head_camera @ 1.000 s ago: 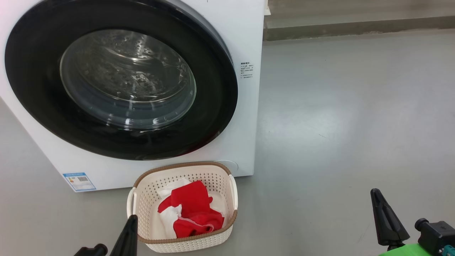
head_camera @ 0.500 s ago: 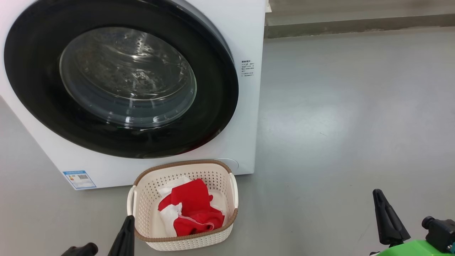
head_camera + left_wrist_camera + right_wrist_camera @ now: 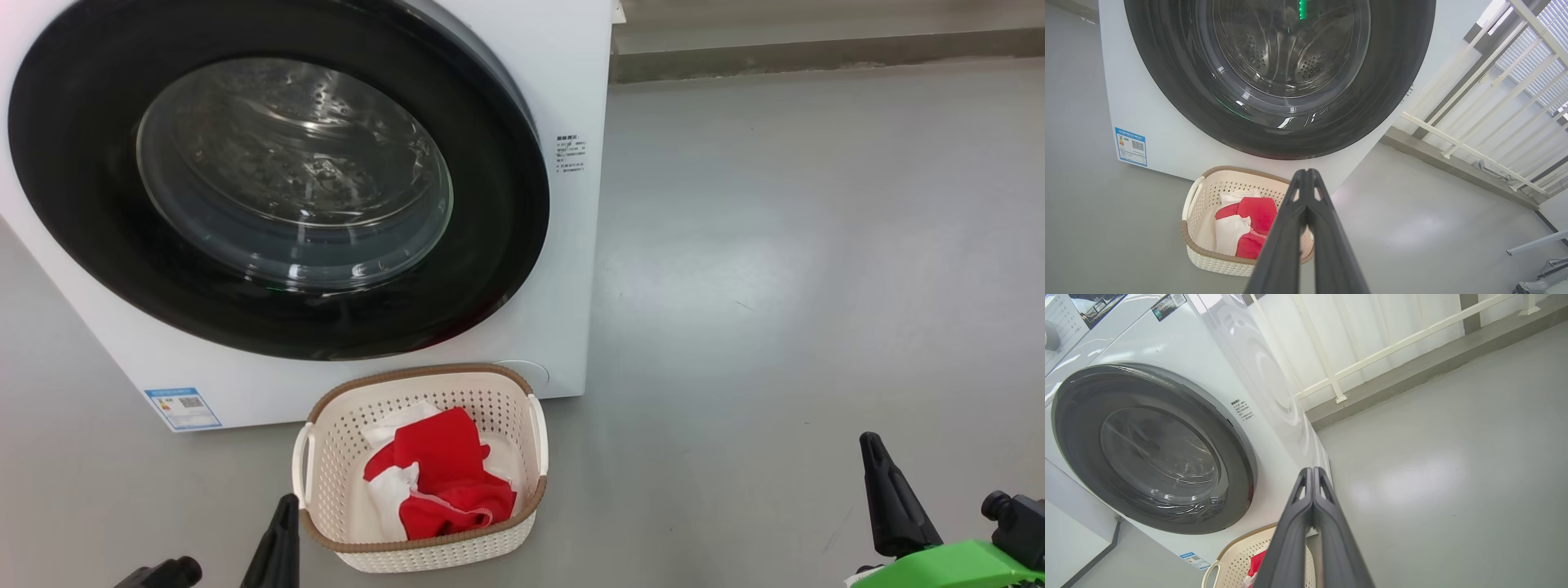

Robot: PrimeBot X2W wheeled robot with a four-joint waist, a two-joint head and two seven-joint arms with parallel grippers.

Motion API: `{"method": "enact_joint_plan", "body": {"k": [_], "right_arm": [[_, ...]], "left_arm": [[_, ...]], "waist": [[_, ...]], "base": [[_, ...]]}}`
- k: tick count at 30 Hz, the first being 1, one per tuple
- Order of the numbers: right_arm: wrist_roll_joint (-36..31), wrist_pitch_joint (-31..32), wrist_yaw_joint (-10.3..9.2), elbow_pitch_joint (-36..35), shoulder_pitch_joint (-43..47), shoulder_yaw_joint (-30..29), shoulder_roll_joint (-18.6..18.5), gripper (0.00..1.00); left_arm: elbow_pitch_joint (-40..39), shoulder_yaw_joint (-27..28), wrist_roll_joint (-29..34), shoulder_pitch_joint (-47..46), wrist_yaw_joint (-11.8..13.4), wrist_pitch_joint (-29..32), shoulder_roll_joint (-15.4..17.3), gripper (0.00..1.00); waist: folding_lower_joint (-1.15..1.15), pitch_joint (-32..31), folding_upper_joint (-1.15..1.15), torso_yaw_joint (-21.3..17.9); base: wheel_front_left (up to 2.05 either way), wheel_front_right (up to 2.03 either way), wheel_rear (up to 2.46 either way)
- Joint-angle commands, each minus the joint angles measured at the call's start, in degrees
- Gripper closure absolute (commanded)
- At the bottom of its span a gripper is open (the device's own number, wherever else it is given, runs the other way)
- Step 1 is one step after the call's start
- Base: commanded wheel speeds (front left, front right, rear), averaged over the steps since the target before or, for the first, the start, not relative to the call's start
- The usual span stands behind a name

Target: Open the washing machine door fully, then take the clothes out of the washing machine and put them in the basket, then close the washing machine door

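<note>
The head view looks down on the washing machine [image 3: 571,245] and basket [image 3: 424,559], which both low wrist views share.

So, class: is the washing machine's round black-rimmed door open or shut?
Shut: the round black-rimmed glass door sits flush on the white washing machine.

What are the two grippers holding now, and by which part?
Nothing. The left gripper and the right gripper are both shut and empty; the clothes lie in the basket.

Right gripper [image 3: 1313,470] fingers [image 3: 1297,522] pressed together and empty above the grey floor [image 3: 1453,465]; washing machine door [image 3: 1077,457] closed flush on the white washing machine [image 3: 1208,355], with basket [image 3: 1237,557] and red clothes [image 3: 1256,561] partly visible below.
</note>
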Motion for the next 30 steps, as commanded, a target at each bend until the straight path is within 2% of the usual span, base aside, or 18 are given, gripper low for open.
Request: {"method": "enact_joint_plan", "body": {"k": [1, 30], "right_arm": [[1.7, 0.4, -0.02, -1.2, -3.2, -0.2, -0.7, 1.00], [19.1, 5.1, -0.03, 0.4, -5.9, -0.6, -0.7, 1.00]], "left_arm": [[-1.3, 1.2, -1.7, -2.6, -0.7, 0.4, 0.5, 1.00], [-1.1, 3.5, -19.8, -4.1, -1.7, 4.9, 0.3, 1.00]], "waist": [[-0.01, 0.0, 0.00, 0.0], [-0.01, 0.7, 0.00, 0.3]], "base": [[0.00, 0.00, 0.00], [0.00, 0.00, 0.00]]}}
